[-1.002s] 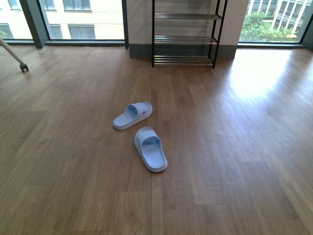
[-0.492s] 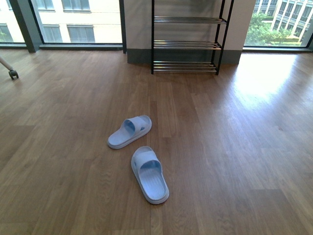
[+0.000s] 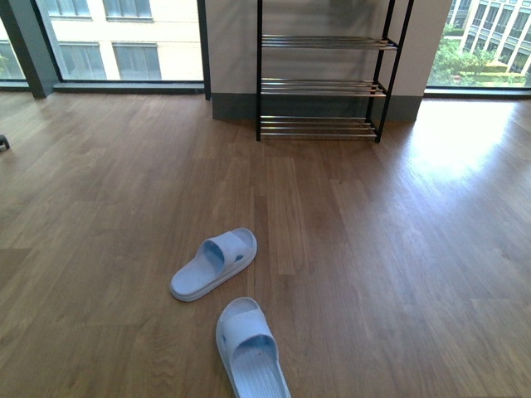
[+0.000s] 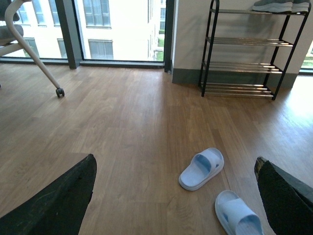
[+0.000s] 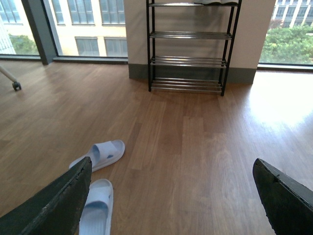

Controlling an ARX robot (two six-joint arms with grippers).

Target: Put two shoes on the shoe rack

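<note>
Two light-blue slides lie on the brown wood floor (image 3: 398, 249). The far slide (image 3: 214, 264) sits flat on its sole. Its toe points toward the rack and a bit to the right. The near slide (image 3: 249, 348) is just beside it, closer to the robot, and its toe points away from the robot. Its heel end is cut off by the edge of the front view. The two slides do not touch.

The shoe rack (image 3: 323, 83) stands well apart from the slides, against the wall between two big windows. It has a black frame and shiny bars. In the left wrist view, grey sneakers (image 4: 276, 6) sit on its top shelf.

The left claw (image 4: 175, 162) is spread wide. Its two dark fingers (image 4: 54, 200) are far apart and nothing is between them. The right claw (image 5: 172, 164) is spread wide too and holds nothing.

A chair leg (image 4: 59, 92) with a small wheel rests on the floor off to the left, near the window.
</note>
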